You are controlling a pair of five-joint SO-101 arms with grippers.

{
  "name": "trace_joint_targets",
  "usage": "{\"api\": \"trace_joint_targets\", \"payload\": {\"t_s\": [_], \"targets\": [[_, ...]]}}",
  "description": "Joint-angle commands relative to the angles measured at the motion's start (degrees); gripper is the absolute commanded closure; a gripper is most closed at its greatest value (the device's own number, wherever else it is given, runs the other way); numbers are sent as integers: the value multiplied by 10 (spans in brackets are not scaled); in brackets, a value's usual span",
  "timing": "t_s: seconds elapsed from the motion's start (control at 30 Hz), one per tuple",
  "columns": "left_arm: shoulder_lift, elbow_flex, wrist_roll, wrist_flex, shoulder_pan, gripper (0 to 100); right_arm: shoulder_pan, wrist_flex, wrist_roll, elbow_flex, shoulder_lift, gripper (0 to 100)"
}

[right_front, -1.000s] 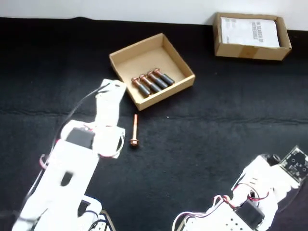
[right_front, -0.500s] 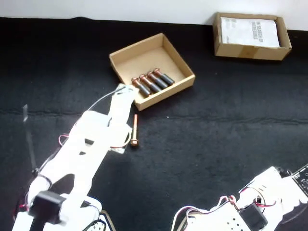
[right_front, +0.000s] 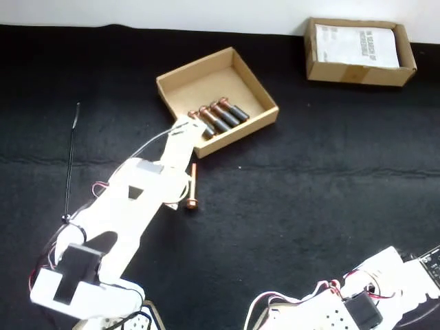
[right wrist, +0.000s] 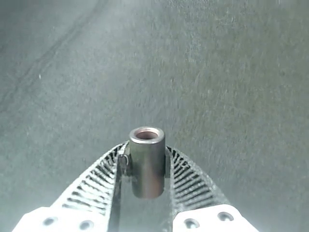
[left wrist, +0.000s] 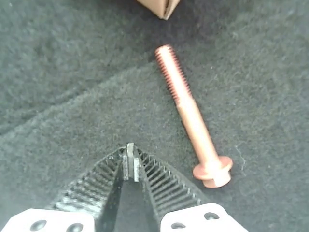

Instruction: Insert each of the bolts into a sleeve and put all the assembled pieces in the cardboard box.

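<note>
A lone copper bolt (right_front: pixel 192 183) lies on the black cloth just in front of the open cardboard box (right_front: pixel 240 129), head toward the arms. In the box rest several bolts fitted in grey sleeves (right_front: pixel 218 115). My left gripper (right_front: pixel 184 128) is down at the cloth in front of the box's near corner, left of the bolt. In the left wrist view the left gripper (left wrist: pixel 130 162) is shut on nothing, the bolt (left wrist: pixel 190 113) close beside its tips and the box corner (left wrist: pixel 161 6) beyond. My right gripper (right wrist: pixel 146 159) is shut on a grey sleeve (right wrist: pixel 146 166), held upright over bare cloth. The right arm (right_front: pixel 385 289) sits at the bottom right.
A second cardboard box (right_front: pixel 357 72) with a printed sheet inside stands at the back right. A thin dark rod (right_front: pixel 71 161) sticks up at the left beside the left arm. Black cloth covers the table, open across the middle and right.
The left arm has stretched forward and right, bringing its gripper down in front of the box's near corner beside the bolt. The right arm has drawn back toward the bottom right edge.
</note>
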Motion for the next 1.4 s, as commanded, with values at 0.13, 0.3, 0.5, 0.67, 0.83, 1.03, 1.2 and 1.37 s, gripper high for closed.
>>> {"api": "trace_joint_targets", "payload": {"t_s": [0.13, 0.3, 0.5, 0.67, 0.83, 1.03, 1.2, 1.37], "targets": [[5, -27, -3, -3, 52, 992, 6, -66, 0, 32, -14, 991], [5, -27, -2, -2, 136, 992, 6, -66, 0, 50, -14, 991], [6, -37, -2, -7, 215, 992, 6, -66, 0, 50, -14, 991], [8, -51, -2, -134, 231, 992, 7, -66, 0, 50, -14, 991], [87, -73, -4, -304, 207, 992, 7, -66, 0, 51, -14, 991], [156, -163, -5, -313, 157, 992, 7, -66, 0, 58, -14, 991], [155, -232, -5, -313, 131, 992, 7, -66, 0, 85, -14, 991], [145, -274, -71, -257, 119, 992, 5, -66, -2, 89, -14, 991]]}}
